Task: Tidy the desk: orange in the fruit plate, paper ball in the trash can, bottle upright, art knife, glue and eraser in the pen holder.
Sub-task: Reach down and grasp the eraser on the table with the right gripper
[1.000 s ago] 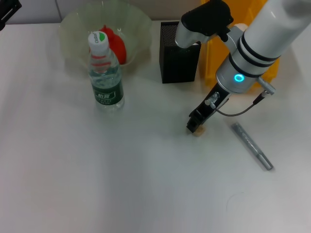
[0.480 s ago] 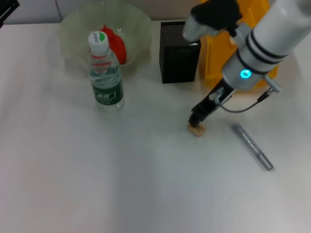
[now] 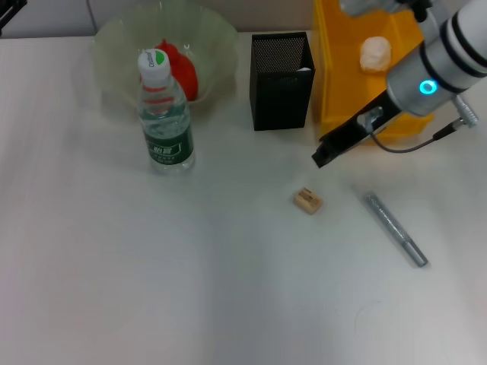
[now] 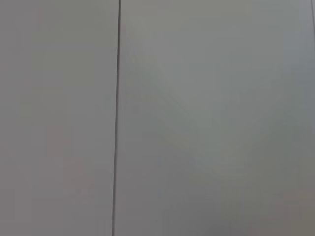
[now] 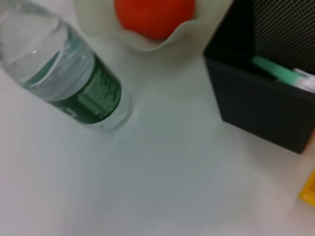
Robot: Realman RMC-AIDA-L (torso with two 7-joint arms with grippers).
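The orange (image 3: 183, 67) lies in the pale green fruit plate (image 3: 114, 38) at the back left of the desk (image 3: 190, 274). The bottle (image 3: 166, 114) stands upright in front of the plate. The paper ball (image 3: 374, 53) lies in the yellow trash can (image 3: 335, 76). The black mesh pen holder (image 3: 281, 87) stands left of the can; the right wrist view shows the mint-green art knife (image 5: 278, 73) inside it. The tan eraser (image 3: 307, 201) and the grey glue (image 3: 394, 228) lie on the desk. My right gripper (image 3: 323, 154) hangs above the desk, up and right of the eraser, apart from it.
My left arm (image 3: 7, 11) is parked at the far back left corner; its wrist view shows only a grey wall. The right wrist view also shows the bottle (image 5: 74, 78), the orange (image 5: 153, 17) and the pen holder (image 5: 266, 113).
My right gripper has lifted off the eraser and moved back and to the right, toward the trash can. The eraser stays on the desk. The arm no longer covers the paper ball.
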